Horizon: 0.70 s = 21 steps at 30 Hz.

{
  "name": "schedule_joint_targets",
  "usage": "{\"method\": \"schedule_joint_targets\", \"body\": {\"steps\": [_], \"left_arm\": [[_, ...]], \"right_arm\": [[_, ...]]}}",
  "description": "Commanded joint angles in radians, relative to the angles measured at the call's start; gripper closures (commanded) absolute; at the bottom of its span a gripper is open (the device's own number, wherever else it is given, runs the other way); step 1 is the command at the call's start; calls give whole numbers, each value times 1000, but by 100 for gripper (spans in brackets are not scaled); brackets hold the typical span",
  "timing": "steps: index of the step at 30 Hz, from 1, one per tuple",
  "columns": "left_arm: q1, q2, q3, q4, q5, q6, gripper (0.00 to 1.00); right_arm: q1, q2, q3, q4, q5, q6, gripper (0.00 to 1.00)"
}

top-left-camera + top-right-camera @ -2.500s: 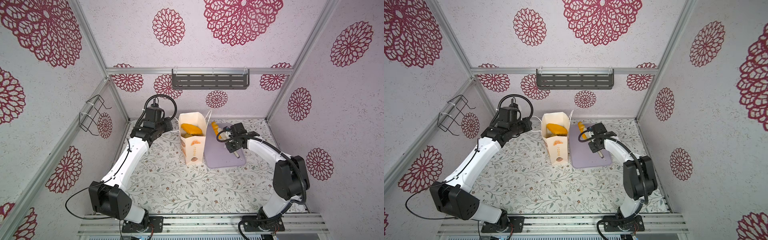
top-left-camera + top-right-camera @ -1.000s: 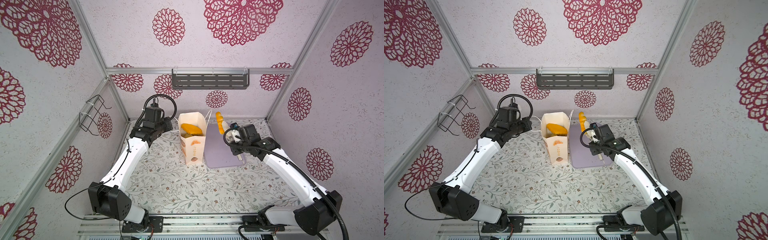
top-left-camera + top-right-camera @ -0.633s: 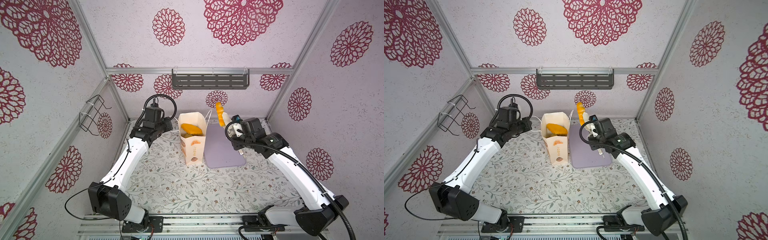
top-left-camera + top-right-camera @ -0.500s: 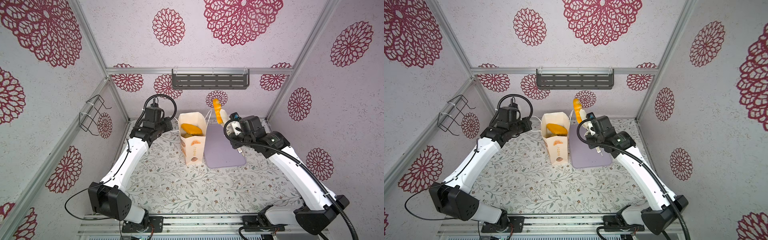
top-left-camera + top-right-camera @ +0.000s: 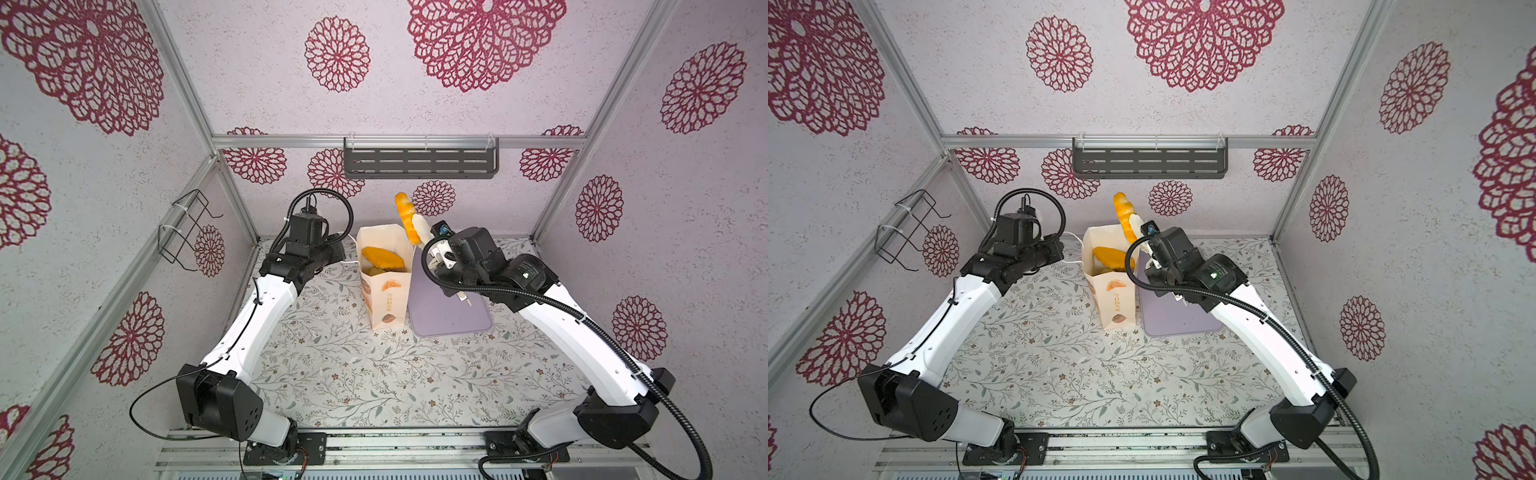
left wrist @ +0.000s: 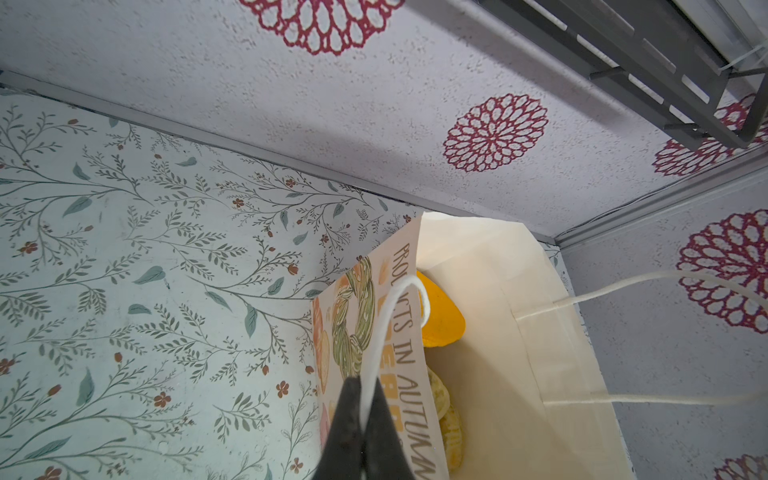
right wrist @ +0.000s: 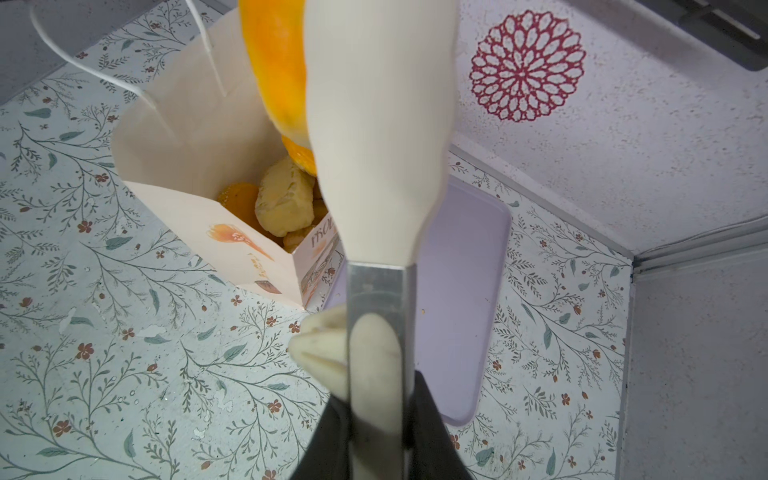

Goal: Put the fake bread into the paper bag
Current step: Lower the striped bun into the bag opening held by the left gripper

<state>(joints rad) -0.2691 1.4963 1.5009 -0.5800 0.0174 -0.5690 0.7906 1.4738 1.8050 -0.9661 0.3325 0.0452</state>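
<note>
The cream paper bag (image 5: 384, 291) (image 5: 1115, 299) stands open on the table with fake bread (image 5: 382, 257) (image 5: 1111, 257) inside, several pieces showing in the right wrist view (image 7: 284, 199). My left gripper (image 6: 365, 399) (image 5: 338, 249) is shut on the bag's white cord handle (image 6: 390, 324), beside the bag's left side. My right gripper (image 7: 376, 399) (image 5: 442, 253) is shut on white-tipped metal tongs (image 7: 378, 166) (image 5: 1136, 222). The tongs pinch a striped orange roll (image 5: 405, 216) (image 5: 1124, 216) (image 7: 276, 62), held high over the bag's right rim.
A flat lilac tray (image 5: 449, 316) (image 5: 1167, 320) (image 7: 469, 291) lies right of the bag, under my right arm. A grey slotted shelf (image 5: 419, 163) hangs on the back wall. A wire rack (image 5: 187, 228) sticks out from the left wall.
My right arm has lifted the tongs and roll from the tray, up and left to above the bag's mouth. The left arm and the bag have not moved.
</note>
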Motion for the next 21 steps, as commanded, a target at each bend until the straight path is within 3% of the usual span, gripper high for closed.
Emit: {"method": "schedule_joint_targets", "body": {"steps": [1,12,21], "left_arm": [[3,-21,4,19,10,6,100],[2,-24,5,19,10,7,100],[3,-23,5,19,10,7,100]], "right_arm": [[32,19,65,-4,82,7,93],[68,86,63,-1,116,0,93],[71,106,48,3,130,-2,79]]}}
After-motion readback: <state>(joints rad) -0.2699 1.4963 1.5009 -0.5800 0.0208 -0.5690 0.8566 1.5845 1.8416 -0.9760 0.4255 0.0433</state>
